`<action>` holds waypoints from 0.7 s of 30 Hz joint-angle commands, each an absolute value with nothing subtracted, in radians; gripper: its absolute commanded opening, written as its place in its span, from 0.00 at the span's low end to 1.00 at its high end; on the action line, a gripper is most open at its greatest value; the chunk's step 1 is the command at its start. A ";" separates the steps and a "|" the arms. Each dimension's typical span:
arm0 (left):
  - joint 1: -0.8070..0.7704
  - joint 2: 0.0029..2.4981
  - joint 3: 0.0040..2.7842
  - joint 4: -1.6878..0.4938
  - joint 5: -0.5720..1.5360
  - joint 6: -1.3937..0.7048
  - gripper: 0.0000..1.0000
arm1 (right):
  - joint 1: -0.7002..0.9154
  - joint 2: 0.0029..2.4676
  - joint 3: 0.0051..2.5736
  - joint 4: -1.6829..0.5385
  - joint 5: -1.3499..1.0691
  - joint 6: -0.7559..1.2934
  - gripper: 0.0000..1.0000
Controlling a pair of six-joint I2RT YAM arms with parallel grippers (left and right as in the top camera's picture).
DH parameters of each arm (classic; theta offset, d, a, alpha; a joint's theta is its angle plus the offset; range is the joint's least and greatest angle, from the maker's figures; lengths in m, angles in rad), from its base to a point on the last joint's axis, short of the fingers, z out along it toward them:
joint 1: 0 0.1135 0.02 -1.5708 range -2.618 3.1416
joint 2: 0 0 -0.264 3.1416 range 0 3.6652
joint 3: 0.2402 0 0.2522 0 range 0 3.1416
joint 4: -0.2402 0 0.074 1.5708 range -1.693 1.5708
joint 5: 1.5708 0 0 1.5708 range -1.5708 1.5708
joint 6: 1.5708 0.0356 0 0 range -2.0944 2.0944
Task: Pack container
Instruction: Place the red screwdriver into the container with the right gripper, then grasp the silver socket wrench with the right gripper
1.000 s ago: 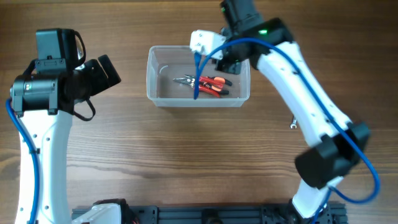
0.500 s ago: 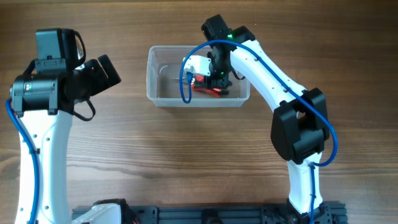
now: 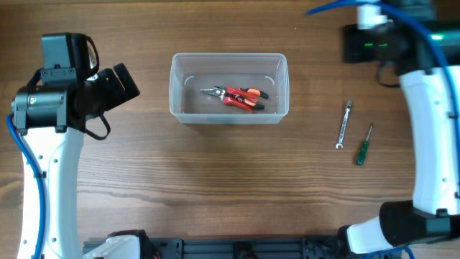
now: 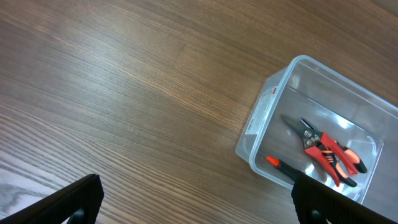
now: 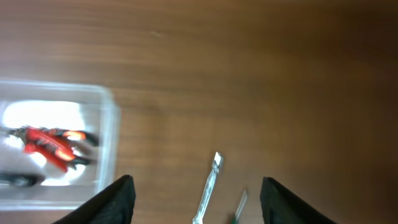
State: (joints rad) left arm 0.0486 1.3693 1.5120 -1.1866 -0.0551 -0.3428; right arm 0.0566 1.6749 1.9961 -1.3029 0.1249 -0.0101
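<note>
The clear plastic container sits at the table's back centre. It holds red-handled pliers and a black tool with an orange end. The container and pliers show in the left wrist view, and the container and pliers also show in the right wrist view. My left gripper hovers left of the container, open and empty. My right gripper is high at the back right, open and empty, above a silver wrench.
A green-handled screwdriver lies on the wood just right of the wrench. Both also show low in the right wrist view, the wrench and the screwdriver. The black robot base runs along the front edge.
My right arm has pulled out of the container and swung up and far to the right, empty. The pliers stay in the container. The left arm has not moved.
</note>
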 commanded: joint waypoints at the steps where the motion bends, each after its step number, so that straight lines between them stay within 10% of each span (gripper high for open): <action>1: 0.054 1.371 1.511 -1.187 -0.046 -0.348 1.00 | -0.122 1.701 1.942 -1.365 0.041 0.223 0.67; 11: 0.054 1.371 1.511 -1.187 -0.046 -0.348 1.00 | -0.196 1.705 1.248 -0.911 -0.009 0.239 0.79; 21: 0.054 1.371 1.511 -1.187 -0.042 -0.349 1.00 | -0.196 1.804 1.131 -0.708 -0.028 0.237 0.86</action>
